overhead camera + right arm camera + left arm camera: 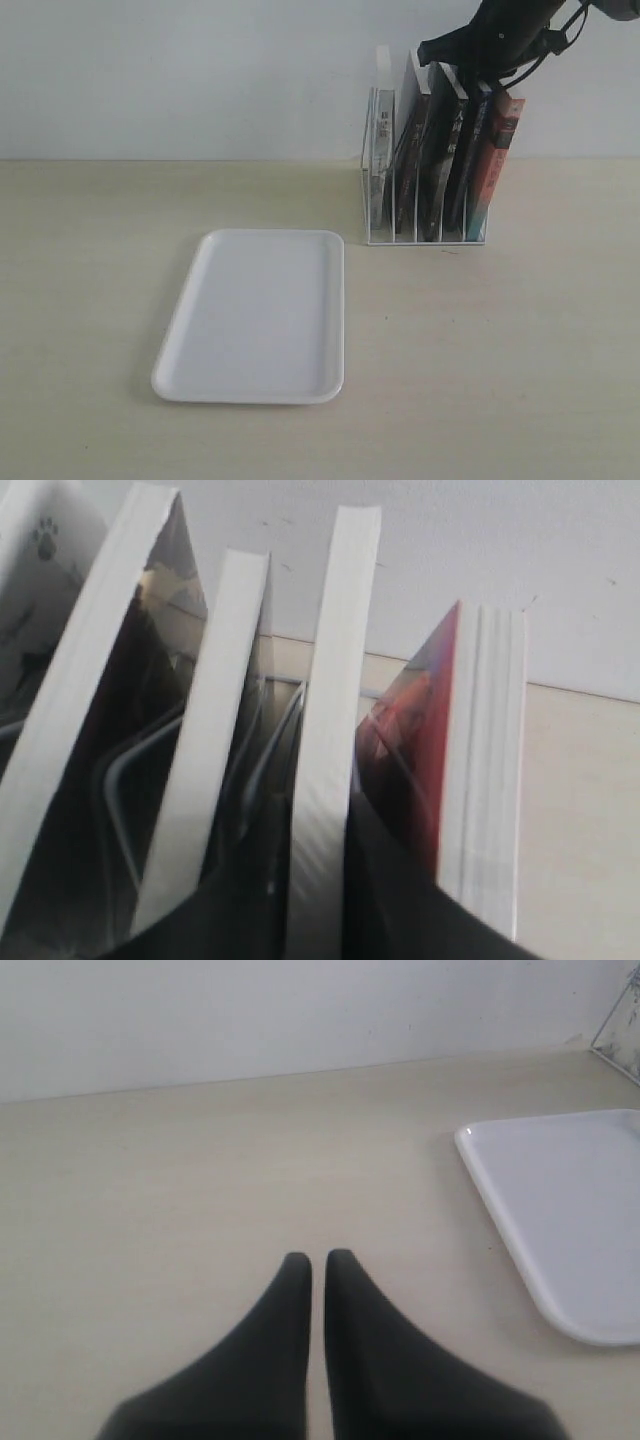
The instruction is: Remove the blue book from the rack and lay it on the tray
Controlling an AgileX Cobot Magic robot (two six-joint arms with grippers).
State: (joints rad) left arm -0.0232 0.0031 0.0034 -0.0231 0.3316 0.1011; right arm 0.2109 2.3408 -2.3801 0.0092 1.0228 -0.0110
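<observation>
In the exterior view, the tray [250, 315] lies flat on the table [90, 300], with nothing on it. The rack [425, 238] stands well apart from it, behind and to its right, near the wall. It holds five books leaning in their slots. The blue book [469, 160] is fourth from the left, its dark spine between a black-spined book [440, 150] and the red-and-teal book [495, 165]. The right gripper [474, 78] reaches down from the upper right onto the tops of the books, about over the blue one.

In the left wrist view, the left gripper [317, 1257] hangs above bare table with its fingers almost together, only a thin slit between them, and nothing in them. A corner of the tray [560, 1210] shows off to one side.

In the right wrist view, the books' page edges fan out. The blue book [325, 730] stands next to the red-and-teal one [480, 760]. One dark finger [235, 920] sits on each side of the blue book, close against it. I cannot tell whether they are pressing on it.
</observation>
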